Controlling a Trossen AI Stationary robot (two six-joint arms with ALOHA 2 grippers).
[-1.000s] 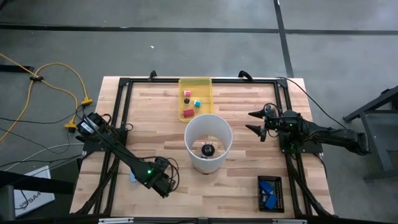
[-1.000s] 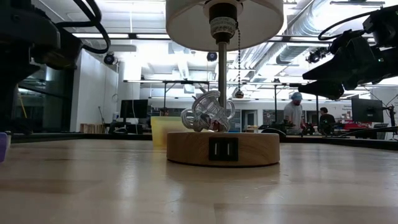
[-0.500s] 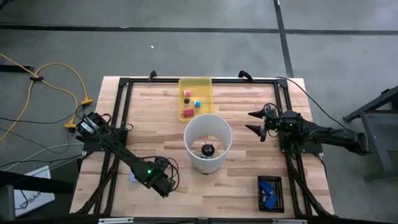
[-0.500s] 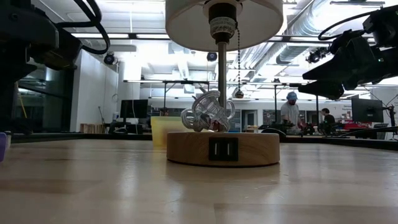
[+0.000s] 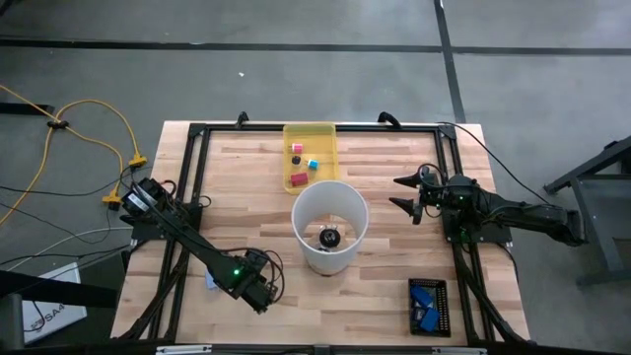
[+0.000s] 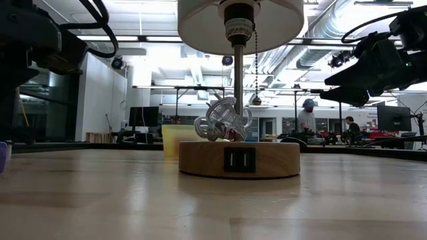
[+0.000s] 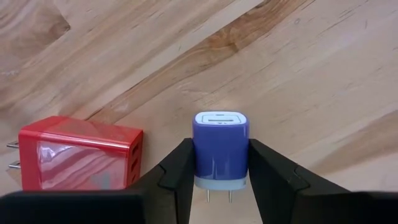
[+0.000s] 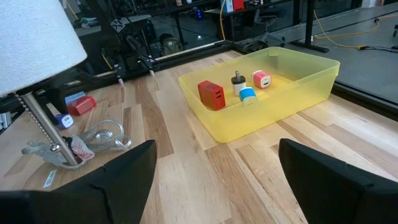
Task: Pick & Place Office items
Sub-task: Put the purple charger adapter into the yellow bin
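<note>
Left claw (image 7: 217, 180) is down near the front-left corner of the surface (image 5: 246, 187), pinched shut on a purple charger (image 7: 221, 146), prongs pointing back between the fingers (image 7: 180, 177). A red charger (image 7: 78, 152) lies on its side just beside it, not touching. From above only a bit of blue shows by that claw, the rest is under the arm.

Right claw (image 5: 406, 191) hangs over the right side, fingers spread wide, holding nothing.

In the middle: a lamp (image 5: 330, 225) w/ a white shade (looks like a tub from overhead), wood base (image 6: 239, 159), pull chain, a clear tangle at the foot of the post. It blocks the middle of the low view; only a yellowish sliver of the tray shows behind it.

Yellow tray (image 8: 292, 93) sits at the back, behind the lamp. Inside, 4 pieces: 1 red (image 8: 212, 95), 1 dark small one (image 8: 238, 79), 1 pink (image 8: 261, 79), 1 cyan (image 8: 247, 94).

Front right: a black holder (image 5: 428, 307) w/ blue items, count unclear. Past the lamp post, the right wrist view catches 2 more bits, 1 red (image 8: 81, 104), 1 blue (image 8: 62, 119). People stand far off in the room, too small to make out.
</note>
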